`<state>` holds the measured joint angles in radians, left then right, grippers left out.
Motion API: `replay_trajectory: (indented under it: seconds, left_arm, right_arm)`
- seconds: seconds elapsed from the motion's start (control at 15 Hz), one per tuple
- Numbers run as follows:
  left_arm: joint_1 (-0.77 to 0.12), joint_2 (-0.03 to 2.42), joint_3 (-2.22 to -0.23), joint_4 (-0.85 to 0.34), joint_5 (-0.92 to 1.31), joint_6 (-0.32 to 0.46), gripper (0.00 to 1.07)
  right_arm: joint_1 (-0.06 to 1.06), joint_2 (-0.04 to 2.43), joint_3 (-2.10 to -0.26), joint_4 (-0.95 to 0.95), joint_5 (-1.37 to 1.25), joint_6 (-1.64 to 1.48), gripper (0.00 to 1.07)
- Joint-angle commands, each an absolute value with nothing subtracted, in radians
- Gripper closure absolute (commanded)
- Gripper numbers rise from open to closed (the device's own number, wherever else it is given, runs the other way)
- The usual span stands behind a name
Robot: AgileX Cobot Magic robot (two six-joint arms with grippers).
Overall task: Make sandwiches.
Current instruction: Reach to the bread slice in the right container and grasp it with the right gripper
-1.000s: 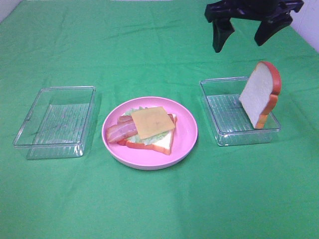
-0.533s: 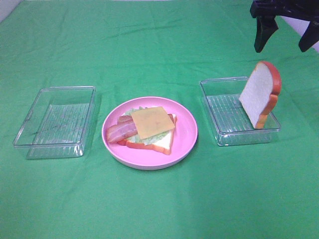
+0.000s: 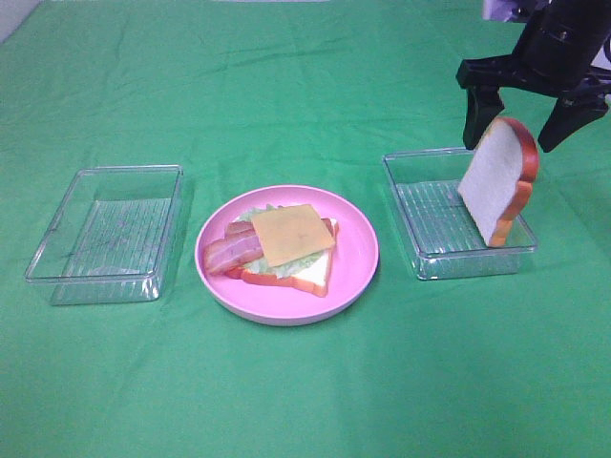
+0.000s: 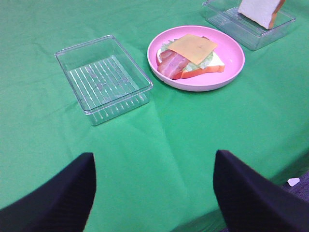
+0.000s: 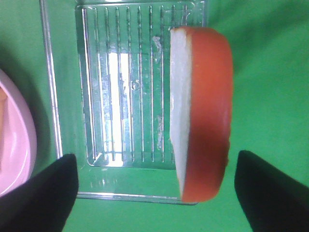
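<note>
Topping the sandwich is the step in hand, judging by the layout. Farthest from the working fingers, at the left, an empty clear tray (image 3: pixel 105 232) sits on the green cloth (image 3: pixel 286 95). Next comes the pink plate (image 3: pixel 355 262), holding the open sandwich (image 3: pixel 282 250): bottom bread, lettuce, bacon and a cheese square on top. The left gripper (image 4: pixel 154 193) hangs well back from all of it, fingers spread apart and holding nothing. At the right, a second tray (image 3: pixel 420 258) holds the last bread slice (image 3: pixel 496 181), standing on edge and leaning against the tray's far-right wall. The right gripper (image 3: pixel 533 114) hovers just above it, fingers wide apart, one on either side of the slice's top crust, not touching. The next move probably calls for lowering, closing on the slice, then carrying it over the cheese.
</note>
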<state>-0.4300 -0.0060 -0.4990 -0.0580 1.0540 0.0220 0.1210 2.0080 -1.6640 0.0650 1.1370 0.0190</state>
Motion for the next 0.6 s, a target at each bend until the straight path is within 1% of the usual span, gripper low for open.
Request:
replay_trajectory:
  seconds: [0.07,0.13,0.27,0.33,0.6]
  left_arm:
    - [-0.428,-0.023,-0.498,-0.058,1.044,0.021,0.40]
    - [-0.428,-0.023,-0.498,-0.058,1.044,0.021,0.40]
    - [-0.428,-0.023,-0.498,-0.058,1.044,0.021,0.40]
    - [-0.428,-0.023,-0.498,-0.058,1.044,0.021,0.40]
    - [-0.428,-0.023,-0.498,-0.058,1.044,0.021,0.40]
  right_arm:
    - [0.117,2.037,-1.657,0.064,1.125,0.013,0.32]
    - [0.117,2.039,-1.657,0.063,1.119,0.013,0.42]
    - [0.117,2.039,-1.658,0.049,1.109,0.013,0.65]
    - [0.117,2.039,-1.658,0.046,1.109,0.013,0.70]
    - [0.117,2.039,-1.660,0.034,1.108,0.020,1.07]
